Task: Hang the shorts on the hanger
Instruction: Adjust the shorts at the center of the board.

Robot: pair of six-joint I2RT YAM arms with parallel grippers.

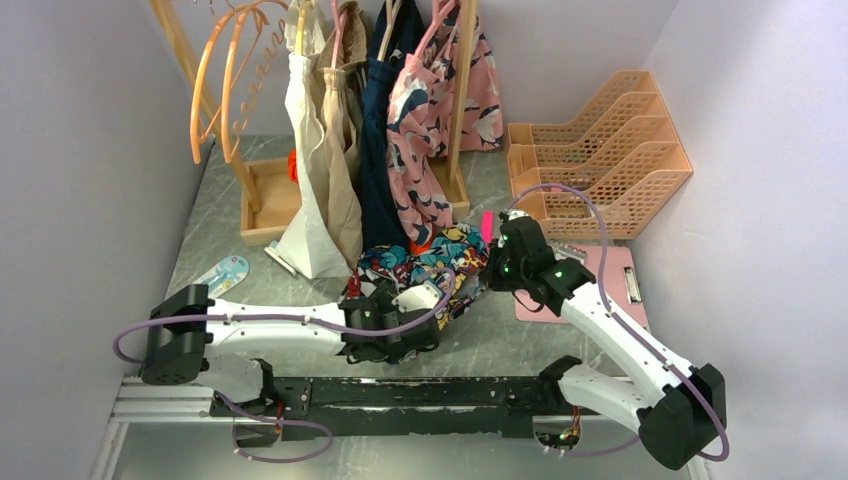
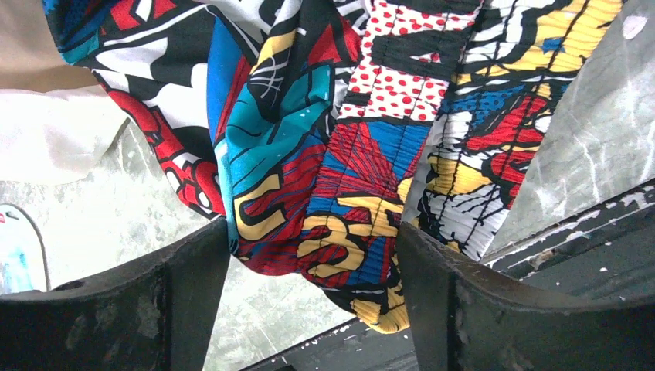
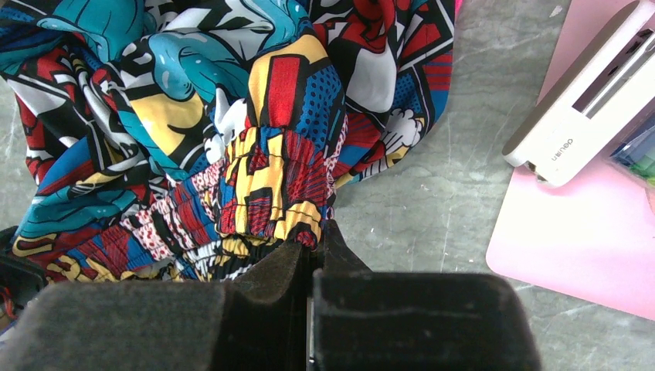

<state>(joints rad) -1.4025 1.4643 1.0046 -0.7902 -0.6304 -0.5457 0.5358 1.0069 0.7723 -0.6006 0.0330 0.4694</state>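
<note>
The comic-print shorts lie bunched on the grey table between my two grippers. My right gripper is shut on the gathered waistband; in the right wrist view the closed gripper pinches the red-and-yellow elastic edge of the shorts. My left gripper is at the shorts' near edge. In the left wrist view its gripper stands wide open, with a fold of the shorts hanging between the fingertips and brushing both. No hanger with a silver hook shows in any view.
A wooden rack at the back holds beige, navy and pink floral garments and orange-tan hoops. Orange file trays stand back right. A pink clipboard with a white device lies right of the shorts.
</note>
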